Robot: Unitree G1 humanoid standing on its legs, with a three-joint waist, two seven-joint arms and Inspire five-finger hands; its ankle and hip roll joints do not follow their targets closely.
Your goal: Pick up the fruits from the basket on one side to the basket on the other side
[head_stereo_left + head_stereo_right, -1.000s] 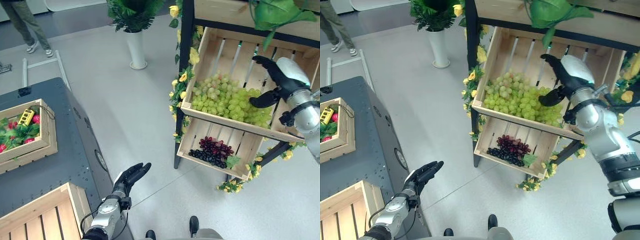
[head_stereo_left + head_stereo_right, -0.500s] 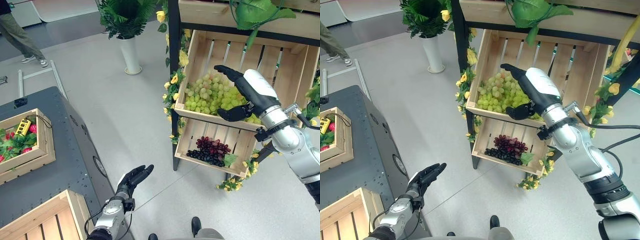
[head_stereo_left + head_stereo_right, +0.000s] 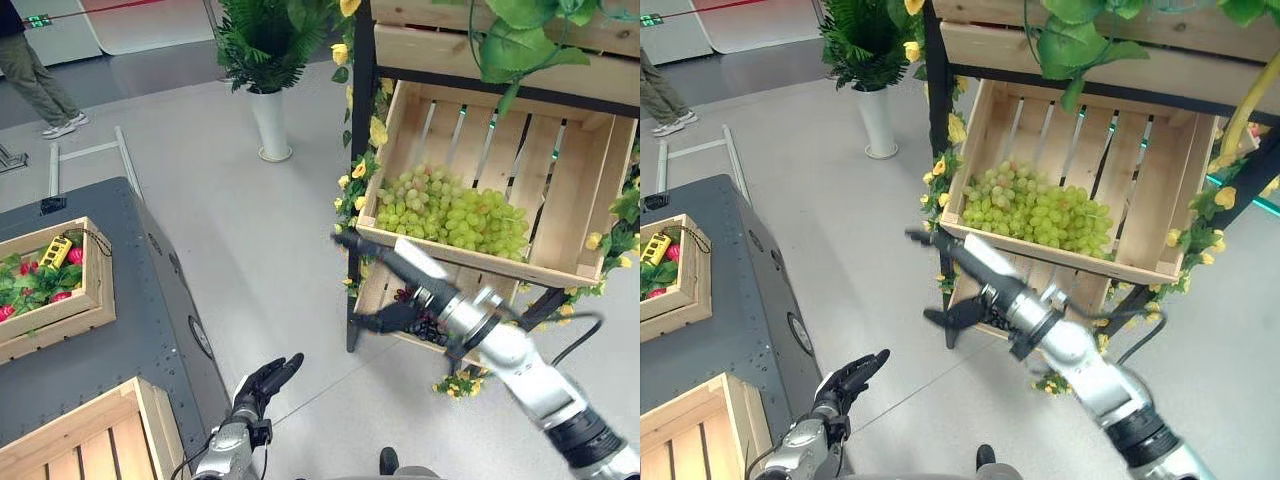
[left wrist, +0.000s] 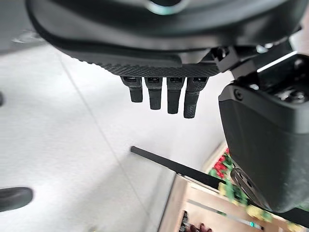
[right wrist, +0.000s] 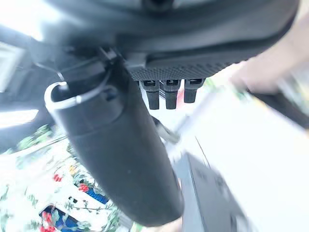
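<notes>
**Right hand out of the grape crate**

The right hand has swung away from the green grapes and now hangs empty before the stand, fingers straight, thumb spread. The pale heap fills only part of the upper crate; dark grapes lie in the crate below. The left hand hovers relaxed beside the grey cart.

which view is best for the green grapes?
Right eye view: the green grapes lie heaped in the upper crate, whole pile unobstructed. Left eye view shows the same pile, equally clear but closer to the open right hand. In the wrist views I can't make them out.
</notes>
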